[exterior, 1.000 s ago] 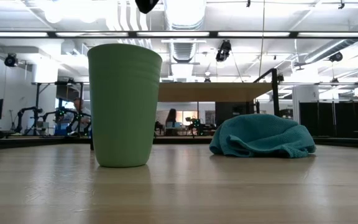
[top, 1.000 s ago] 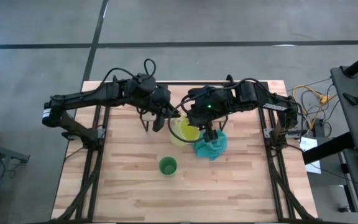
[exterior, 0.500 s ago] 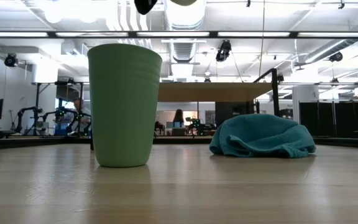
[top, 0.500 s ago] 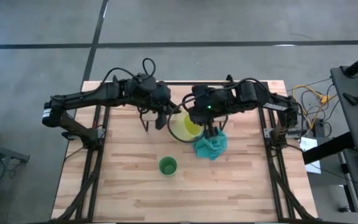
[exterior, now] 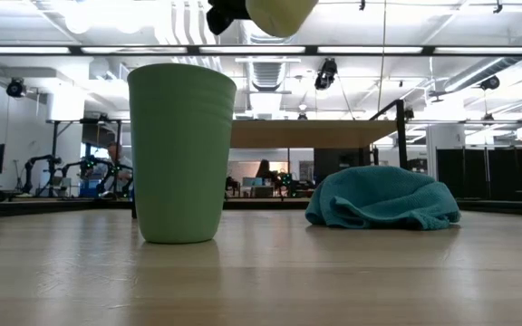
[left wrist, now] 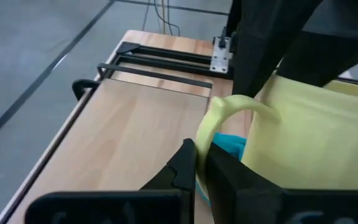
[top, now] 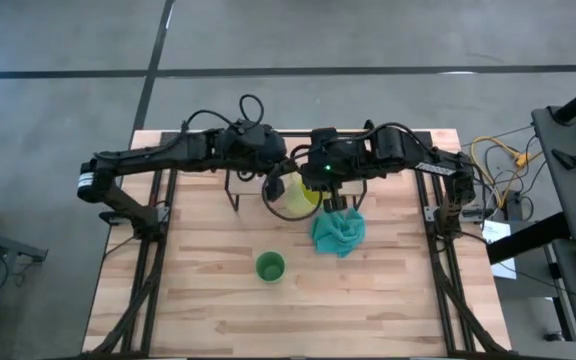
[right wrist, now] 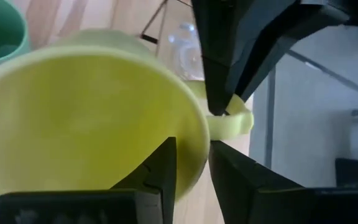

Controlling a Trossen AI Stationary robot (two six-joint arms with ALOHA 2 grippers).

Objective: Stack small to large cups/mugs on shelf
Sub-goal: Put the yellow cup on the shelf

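1. No brand, label or writing can be read on anything in view.
2. The yellow mug [top: 302,193] is smooth and round with a looped handle, held in the air above the wooden table [top: 198,290].
3. The left gripper [left wrist: 199,167] has its jaws pressed together on the mug's handle.
4. The right gripper [right wrist: 190,163] has its jaws clamped across the mug's rim.
5. The green cup [exterior: 180,151] is ribbed and handleless, standing upright on the table.
6. The teal cloth [exterior: 383,197] lies crumpled and soft near the cup.
7. A clear bottle [right wrist: 184,45] shows dimly beyond the mug.
8. The shelf [exterior: 311,134] is a pale plank on thin black legs.
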